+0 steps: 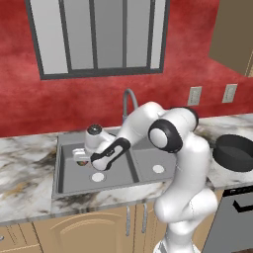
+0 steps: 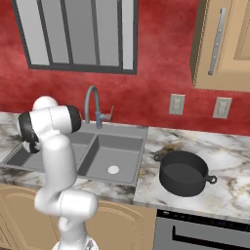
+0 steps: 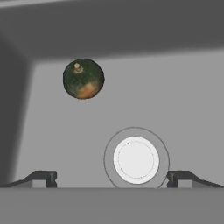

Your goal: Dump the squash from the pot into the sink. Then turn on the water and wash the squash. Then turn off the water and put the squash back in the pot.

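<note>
**End effector wide open over the left basin, squash loose below**

The end effector [image 3: 112,178] hangs spread to its widest inside the sink [image 1: 66,187], gripping nothing and touching nothing. 1 squash [image 3: 83,78] lies on the left basin floor, apart from the white drain [image 3: 136,159] and close to a basin corner. 2 basins, 2 drains, 1 faucet [image 2: 92,103]. 1 pot [image 2: 183,173] stands upright on the tabletop [image 2: 229,190] right of the sink, well apart from the squash. Bare basin floor surrounds the squash on its open sides.
</note>
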